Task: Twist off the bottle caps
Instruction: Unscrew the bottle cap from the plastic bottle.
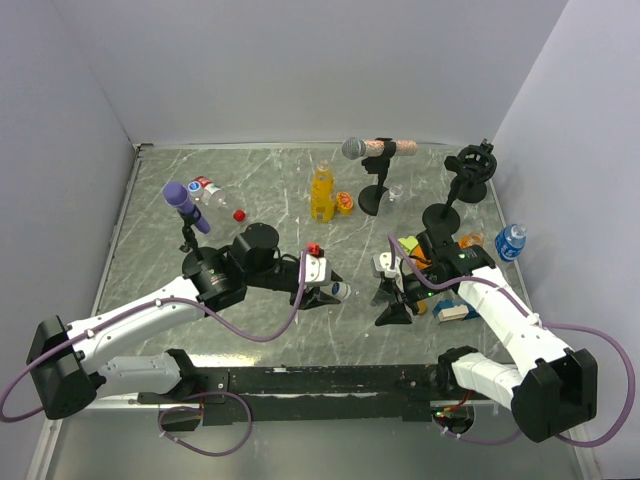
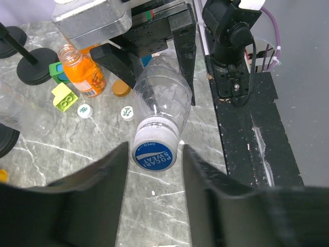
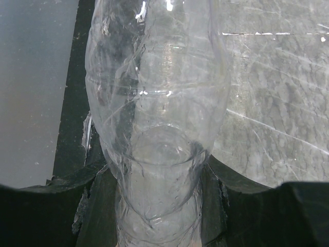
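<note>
The left gripper [image 2: 154, 154] stood spread just wider than the blue cap [image 2: 155, 153], one dark finger [image 2: 92, 190] on each side and a thin sliver of table showing at both flanks, so nothing was pinched yet. The cap sat low in the middle of the left wrist frame, facing the camera, on a clear bottle [image 2: 162, 87] that ran up and away into the right gripper [image 3: 157, 180], whose fingers were pressed onto the bottle's body. The step in hand looked like seizing the cap to twist it. Doing it well would probably mean closing evenly on the cap's skirt rather than the neck, with the wrist in line with the bottle. The right grip would need to be firm enough to stop the thin wall spinning, yet not crush it. The right wrist view showed only that creased wall between its fingers and no cap. Only the top view placed the pair near the lower middle of the table [image 1: 260, 170], with a yellow-orange juice bottle [image 1: 321, 192] upright above and a small blue-labelled bottle [image 1: 511, 242] at right.
</note>
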